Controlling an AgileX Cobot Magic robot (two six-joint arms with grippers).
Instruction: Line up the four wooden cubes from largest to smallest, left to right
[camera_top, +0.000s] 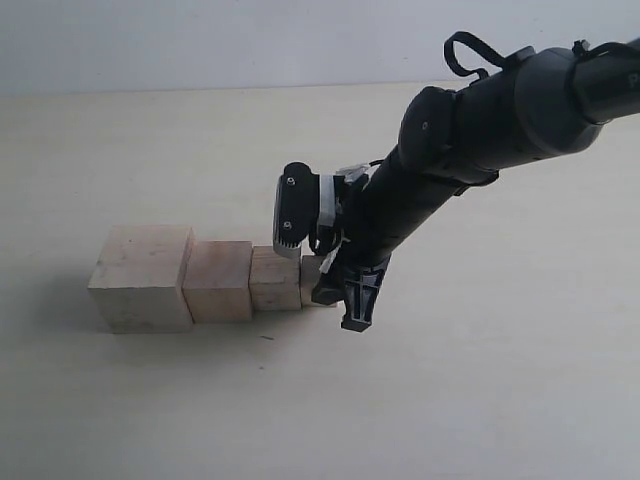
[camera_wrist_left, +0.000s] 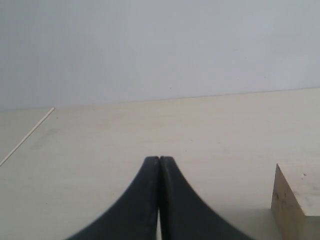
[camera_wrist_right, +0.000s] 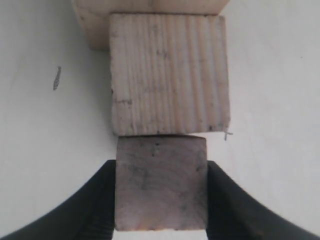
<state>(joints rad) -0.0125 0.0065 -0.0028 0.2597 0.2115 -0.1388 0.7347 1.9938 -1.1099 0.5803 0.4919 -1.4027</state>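
My R pincer (camera_wrist_right: 161, 200) is narrowed onto the smallest cube (camera_wrist_right: 161, 190): one black finger (camera_wrist_right: 97, 200) flat on one side face, the other on the opposite face, no gap showing either side. In the ext. view the same pincer (camera_top: 342, 295) comes down at a slant from the right, and only a sliver of the smallest cube (camera_top: 311, 272) shows behind the fingers.

Everything else, taken from the smallest cube:
- The third cube (camera_wrist_right: 170, 75) sits directly beyond it, on the face my fingers don't cover. A thin dark line runs btwn the two; touching or a hair apart, can't tell. Its faces overhang the smallest cube a bit on both sides.
- Next along the same line are the second cube (camera_top: 218, 280) and then the largest cube (camera_top: 140, 275), each touching its neighbour. The row runs leftward from the smallest cube in the ext. view, sizes stepping up.
- A small dark mark (camera_wrist_right: 56, 78) is on the table (camera_top: 480, 400), off to one side near the third cube, clear of my fingers.
- Nothing stands btwn my fingers and the smallest cube.

My L pincer (camera_wrist_left: 159, 200) is away from it, tips pressed together w/ nothing btwn them. A cube corner (camera_wrist_left: 297, 200) shows near it; which cube, can't tell.
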